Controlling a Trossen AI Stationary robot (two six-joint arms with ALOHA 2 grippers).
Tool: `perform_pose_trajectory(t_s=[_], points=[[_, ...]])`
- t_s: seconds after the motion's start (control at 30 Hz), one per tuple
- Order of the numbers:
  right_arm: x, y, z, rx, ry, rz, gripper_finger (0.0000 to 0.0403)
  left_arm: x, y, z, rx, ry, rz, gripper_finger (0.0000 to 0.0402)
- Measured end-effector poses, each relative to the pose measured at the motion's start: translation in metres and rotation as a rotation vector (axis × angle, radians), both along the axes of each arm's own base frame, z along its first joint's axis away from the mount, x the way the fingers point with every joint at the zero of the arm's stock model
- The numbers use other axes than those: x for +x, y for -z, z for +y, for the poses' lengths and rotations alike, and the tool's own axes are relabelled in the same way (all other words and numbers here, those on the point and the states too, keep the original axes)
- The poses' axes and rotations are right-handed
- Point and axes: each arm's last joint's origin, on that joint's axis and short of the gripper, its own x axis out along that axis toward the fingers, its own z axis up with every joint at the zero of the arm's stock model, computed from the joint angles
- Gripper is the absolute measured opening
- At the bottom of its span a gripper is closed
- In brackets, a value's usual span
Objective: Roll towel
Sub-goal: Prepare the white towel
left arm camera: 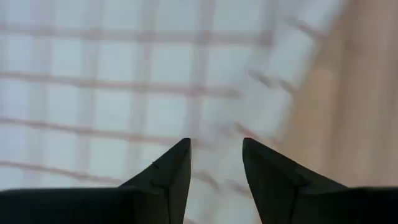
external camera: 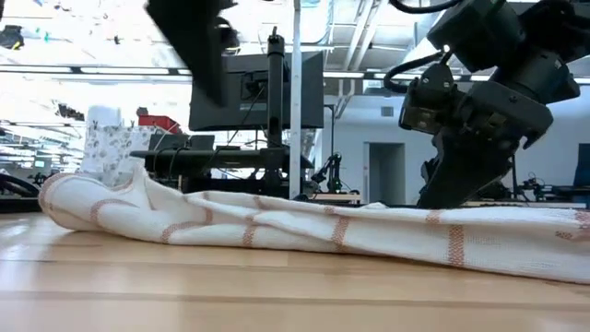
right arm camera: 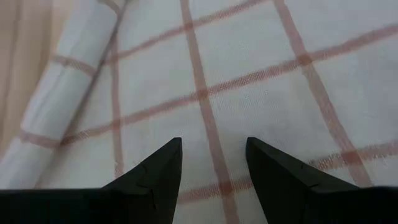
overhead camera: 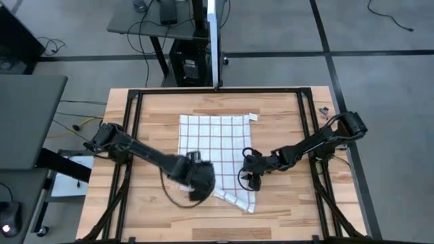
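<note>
Step in hand, by judgement: early rolling at near edge of thin white cloth towel with red-brown grid lines [overhead camera: 213, 139], spread flat mid wooden worktop [overhead camera: 285, 210], near edge folded into short roll.

Left end effector [left arm camera: 214, 165]: over near-left corner, fingers parted, nothing between.

Right end effector [right arm camera: 213, 165]: over near-right part beside roll, fingers parted, empty.

Next move likely calls for both lowering together, pinching rolled edge, turning it evenly toward far side.

Count: one towel, two arms, one small white corner tag [overhead camera: 253, 116] at far-right corner.
</note>
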Motion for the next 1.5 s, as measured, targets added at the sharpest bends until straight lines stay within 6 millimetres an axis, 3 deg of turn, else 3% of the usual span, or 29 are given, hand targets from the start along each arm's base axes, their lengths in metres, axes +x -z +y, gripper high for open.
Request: perform_pose_trajectory(t_s=[0.17,0.3,0.53,0.73,0.97,1.13,1.5], points=[[0.000,0.000,-0.001,0.001,0.006,0.006,0.0170,0.003,0.033,0.051,-0.127,-0.270,0.041,0.0127],[0.000,0.001,-0.001,0.021,0.027,0.010,0.0170,-0.001,0.050,0.057,-0.254,-0.322,0.082,0.0127],[0.001,0.001,-0.005,0.021,0.040,0.010,0.0170,-0.007,0.067,0.037,-0.389,-0.367,0.075,0.0127],[0.002,0.001,-0.012,0.018,0.065,0.009,0.0170,-0.016,0.076,0.021,-0.380,-0.410,0.090,0.0127],[0.003,0.001,-0.016,0.016,0.079,0.009,0.0170,-0.025,0.097,0.018,-0.409,-0.549,0.053,0.0127],[0.003,0.001,-0.016,0.009,0.071,0.010,0.0170,-0.022,0.096,0.012,-0.492,-0.533,0.045,0.0127],[0.004,0.001,-0.025,-0.021,0.073,0.015,0.0170,-0.025,0.076,-0.038,-0.617,-0.335,0.104,0.0127]])
